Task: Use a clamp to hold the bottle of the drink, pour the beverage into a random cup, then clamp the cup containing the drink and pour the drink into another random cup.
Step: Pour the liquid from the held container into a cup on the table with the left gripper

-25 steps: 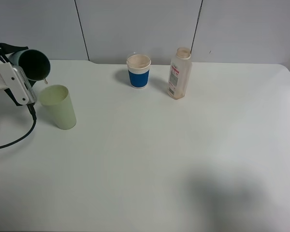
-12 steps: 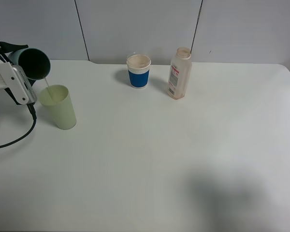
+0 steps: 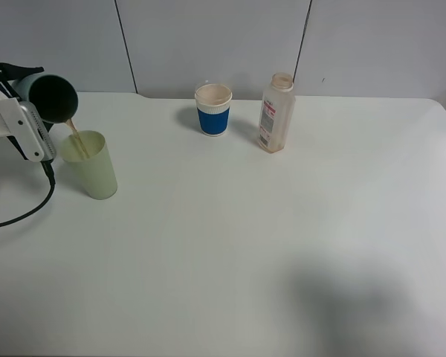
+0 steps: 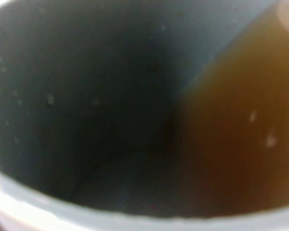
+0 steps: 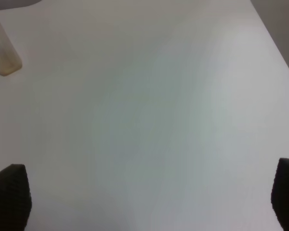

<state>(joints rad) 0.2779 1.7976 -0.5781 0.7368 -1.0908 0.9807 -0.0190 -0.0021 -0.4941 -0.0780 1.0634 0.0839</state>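
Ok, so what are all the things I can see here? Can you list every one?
teal cup: one, teal-green with a dark inside, tipped over at the far left, held by the left arm
tea: one thin brown stream, running from the teal cup into the yellow cup; more pooled inside the teal cup
yellow cup: one, pale yellow-green, upright on the left of the table
paper cup: one, white with a blue sleeve, at the back middle
bottle: one, clear with a white-and-red label, no cap, right of the paper cup
table: one, white
left gripper: one, white, shut on the teal cup
right fingers: two, black, wide apart over bare table
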